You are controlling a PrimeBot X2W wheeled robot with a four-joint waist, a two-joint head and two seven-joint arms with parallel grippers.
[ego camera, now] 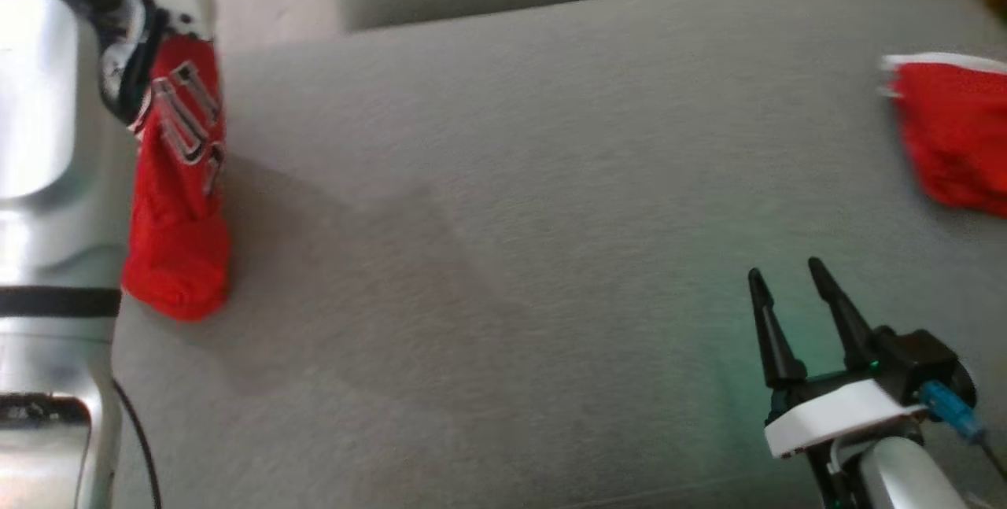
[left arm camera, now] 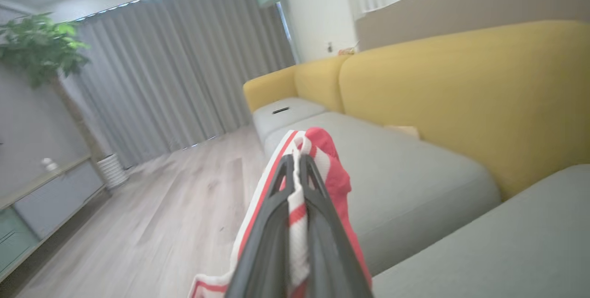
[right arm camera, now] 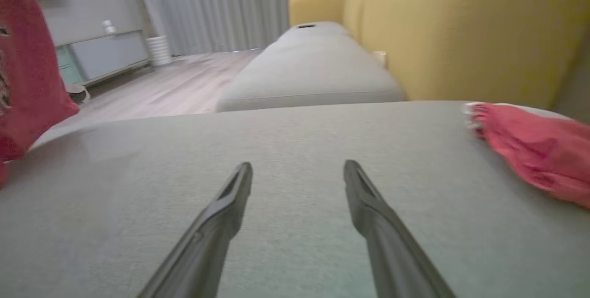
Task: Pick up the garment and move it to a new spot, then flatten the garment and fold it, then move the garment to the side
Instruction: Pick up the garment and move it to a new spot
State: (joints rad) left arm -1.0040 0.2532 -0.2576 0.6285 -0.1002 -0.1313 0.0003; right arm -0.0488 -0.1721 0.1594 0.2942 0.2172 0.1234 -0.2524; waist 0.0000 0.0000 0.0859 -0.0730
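Garment (ego camera: 177,202) left, cloth (ego camera: 956,131) on cushion (ego camera: 511,218) right

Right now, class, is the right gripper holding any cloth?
No: the right gripper stands open above the grey cushion, with no cloth between its jaws.

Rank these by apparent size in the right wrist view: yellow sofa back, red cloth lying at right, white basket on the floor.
1. yellow sofa back
2. red cloth
3. white basket; it stands far off, so its real size is unsure.
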